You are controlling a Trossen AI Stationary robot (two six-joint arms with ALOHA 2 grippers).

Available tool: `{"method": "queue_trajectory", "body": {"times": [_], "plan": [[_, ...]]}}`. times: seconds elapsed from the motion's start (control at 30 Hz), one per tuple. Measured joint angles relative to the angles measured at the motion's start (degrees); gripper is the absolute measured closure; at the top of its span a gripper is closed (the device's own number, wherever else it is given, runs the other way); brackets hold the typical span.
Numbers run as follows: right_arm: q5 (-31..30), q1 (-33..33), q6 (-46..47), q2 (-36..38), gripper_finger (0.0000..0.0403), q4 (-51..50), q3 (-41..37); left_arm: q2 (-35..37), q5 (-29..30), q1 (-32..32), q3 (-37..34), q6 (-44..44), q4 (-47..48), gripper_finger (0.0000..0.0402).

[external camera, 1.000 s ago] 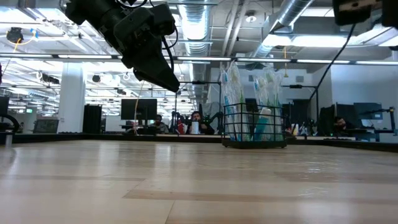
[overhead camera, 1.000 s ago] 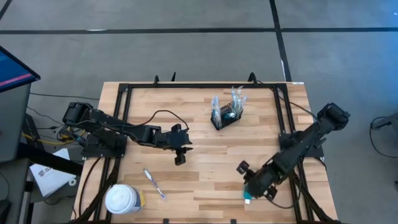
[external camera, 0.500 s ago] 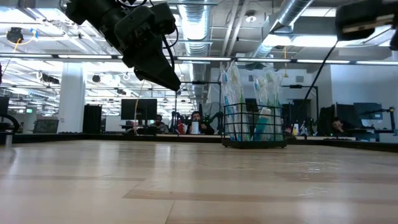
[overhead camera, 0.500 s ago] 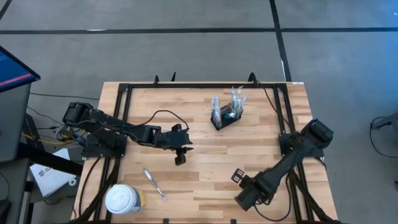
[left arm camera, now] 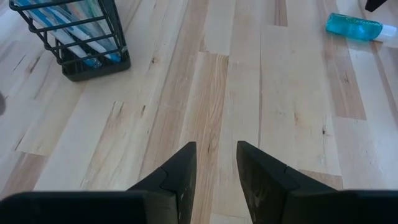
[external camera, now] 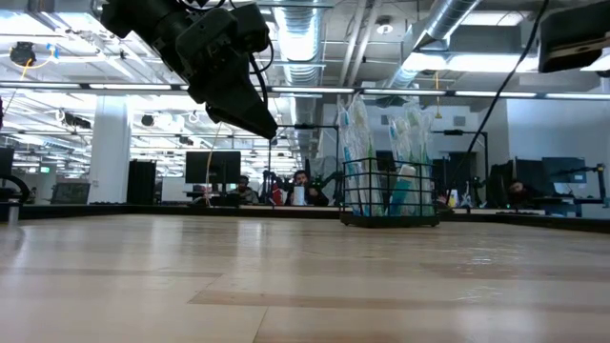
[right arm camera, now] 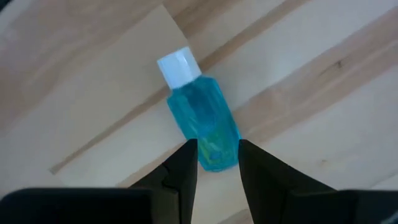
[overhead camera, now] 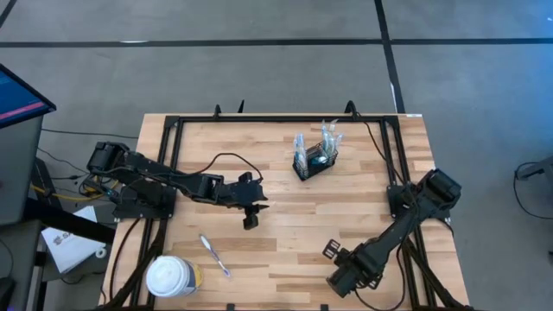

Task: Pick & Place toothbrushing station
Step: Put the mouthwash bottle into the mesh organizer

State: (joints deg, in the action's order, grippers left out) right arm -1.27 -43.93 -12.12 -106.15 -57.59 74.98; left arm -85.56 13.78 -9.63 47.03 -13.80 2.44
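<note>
The black wire caddy with upright toothbrushes stands on its base at the table's far middle; it also shows in the low view and the left wrist view. A teal bottle with a white cap lies flat near the front right, also in the left wrist view. My right gripper points down over it, open, fingertips flanking its bottom end; in the high view my right gripper hides the bottle. My left gripper hangs open over bare wood at mid-table.
A single toothbrush lies on the wood at the front left. Beside it stands a round white-lidded tub at the front left corner. A black frame runs along the table's edges.
My right gripper has come down over the teal bottle, moving a little toward the near edge and tipping until it points straight down. It now covers the bottle in the high view.
</note>
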Motion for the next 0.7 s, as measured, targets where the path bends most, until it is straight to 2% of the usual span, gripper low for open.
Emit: {"method": "queue_trajectory", "body": {"times": [0.3, 0.7], "plan": [[4.4, -0.1, -0.3, 0.0, 0.0296, 4.3, 0.0, 0.0, 0.2, 0.4, 0.0, 1.8, -0.2, 0.0293], [4.2, -3.2, -5.0, 0.0, 0.0296, 6.2, -0.3, 0.0, 0.2, 0.3, 0.0, 1.1, -0.7, 0.0293]]}}
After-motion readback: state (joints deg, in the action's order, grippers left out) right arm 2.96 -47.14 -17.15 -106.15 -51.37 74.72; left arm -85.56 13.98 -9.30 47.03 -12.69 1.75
